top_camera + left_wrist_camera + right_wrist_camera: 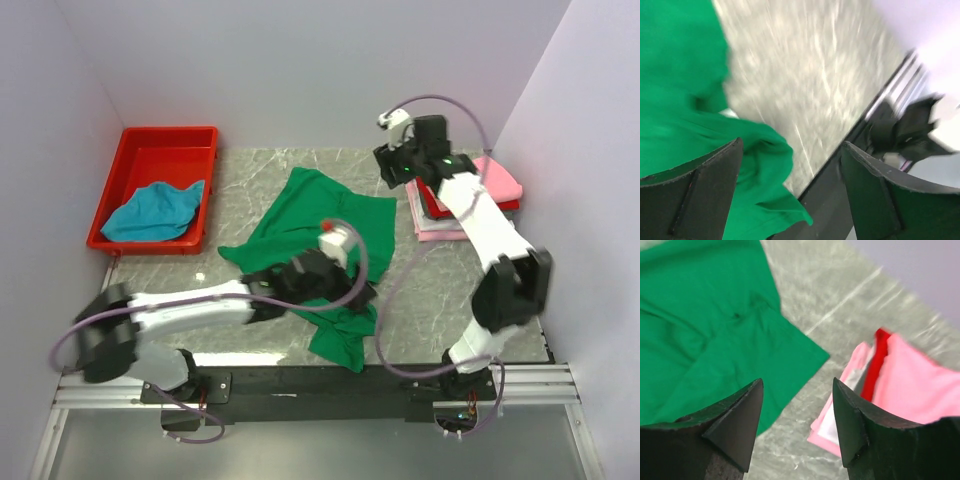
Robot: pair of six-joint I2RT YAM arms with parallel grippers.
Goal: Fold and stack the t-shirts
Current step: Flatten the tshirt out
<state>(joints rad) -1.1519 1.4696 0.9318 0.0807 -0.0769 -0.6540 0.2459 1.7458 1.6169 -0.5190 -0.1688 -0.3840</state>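
A bright green t-shirt [318, 228] lies crumpled across the middle of the table, one end hanging over the near edge. My left gripper [352, 292] is open above its near part; in the left wrist view the green cloth [685, 110] lies under the left finger [705, 195]. My right gripper [392, 170] is open and empty at the back, between the green shirt's far corner [730, 345] and a stack of folded pink, red and whitish shirts [470, 195], which also shows in the right wrist view [900, 385]. A teal-blue shirt [155, 210] lies in the tray.
A red plastic tray [160, 150] stands at the back left. White walls close in the left, back and right. A black rail [300, 378] runs along the table's near edge, also in the left wrist view [840, 165].
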